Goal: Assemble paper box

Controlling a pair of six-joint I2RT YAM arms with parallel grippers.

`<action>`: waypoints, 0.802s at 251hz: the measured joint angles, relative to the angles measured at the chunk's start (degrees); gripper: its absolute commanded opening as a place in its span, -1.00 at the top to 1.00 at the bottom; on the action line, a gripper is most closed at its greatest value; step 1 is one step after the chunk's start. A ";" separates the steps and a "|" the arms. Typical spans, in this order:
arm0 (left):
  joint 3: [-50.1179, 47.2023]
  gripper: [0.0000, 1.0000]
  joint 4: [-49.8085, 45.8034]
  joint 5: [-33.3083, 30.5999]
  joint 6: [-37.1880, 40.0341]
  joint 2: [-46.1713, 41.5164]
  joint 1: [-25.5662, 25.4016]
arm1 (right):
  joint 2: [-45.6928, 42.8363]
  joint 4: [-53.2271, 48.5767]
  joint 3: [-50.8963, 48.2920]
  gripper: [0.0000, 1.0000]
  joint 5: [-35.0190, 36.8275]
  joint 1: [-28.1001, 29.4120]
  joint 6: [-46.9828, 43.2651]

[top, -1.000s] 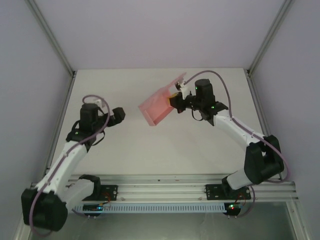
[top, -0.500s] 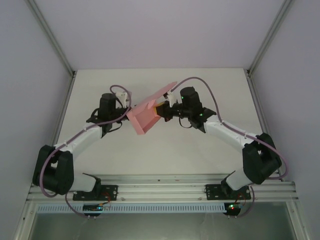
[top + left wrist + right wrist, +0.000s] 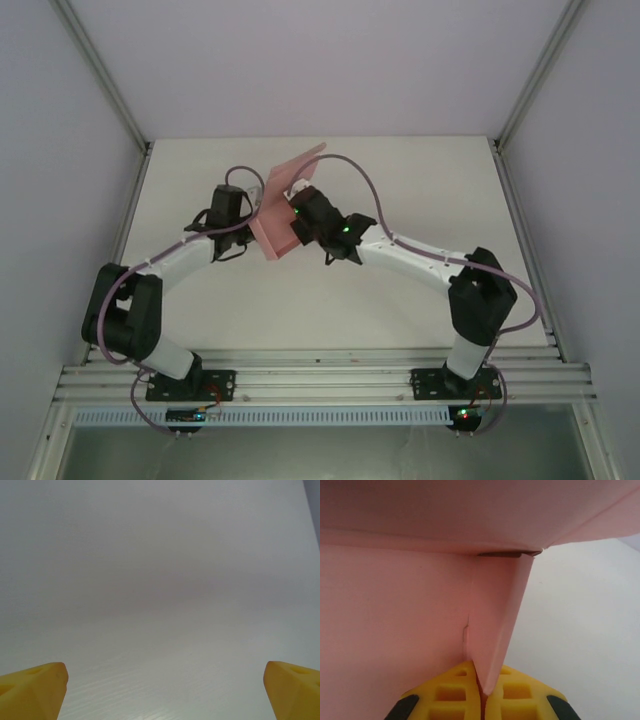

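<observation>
1. Looking down on a white worktop (image 3: 420, 190), hemmed by pale walls and metal corner posts.
2. Reaching in from the near rail with the left arm (image 3: 180, 260) and the right arm (image 3: 420, 262), both bending toward each other over the worktop's middle.
3. Pinching the paper box (image 3: 283, 205) in the right claw (image 3: 297, 213), yellow fingertips pressed tight together on the edge of a folded pink flap, seen up close from the right wrist.
4. Holding the pink card tilted, one long panel angling toward the far wall and a side flap folded up from the broad panel along a crease.
5. Showing a small nick in the card just above the pinched edge, again from the right wrist.
6. Standing wide apart at the left claw (image 3: 165, 680), yellow fingertips at the two lower corners of the left wrist view, gripping nothing, only a plain pale surface between them.
7. Hovering with the left wrist just beside the box's left edge from overhead; touching or apart, impossible to tell.
8. Leaving unclear whether the box's lowest corner is meeting the worktop.
</observation>
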 measured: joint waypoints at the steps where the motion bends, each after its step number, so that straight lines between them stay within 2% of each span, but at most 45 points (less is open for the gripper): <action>1: 0.02 -0.99 -0.02 -0.04 0.02 0.00 0.00 | 0.07 -0.04 0.04 1.00 0.26 0.09 0.02; 39: 1.07 -0.99 -0.20 -0.57 1.53 0.00 -0.35 | 1.75 -1.81 1.66 1.00 10.54 2.80 0.33; 86: 1.70 -0.99 -0.09 -0.96 2.34 0.00 -0.37 | 0.72 -0.39 0.68 1.00 8.46 2.10 0.42; 130: 1.73 -0.99 -1.07 -0.85 2.75 0.00 -1.01 | -3.76 4.37 -5.14 0.99 -2.73 -0.70 0.02; 160: 1.73 -0.99 -0.96 0.94 2.91 -0.07 -1.92 | -8.41 9.14 -10.99 0.78 -13.14 -4.13 1.36; 173: 1.73 -0.99 -0.74 2.38 3.17 -0.09 -2.34 | -9.92 10.78 -13.11 0.75 -18.08 -5.79 2.08; 185: 1.73 -0.99 -0.39 3.08 3.30 -0.09 -2.71 | -11.02 12.13 -14.64 0.75 -22.03 -7.32 2.82; 201: 1.73 -0.99 -0.26 3.69 3.87 -0.09 -2.99 | -12.26 12.98 -15.98 0.90 -25.77 -8.76 3.23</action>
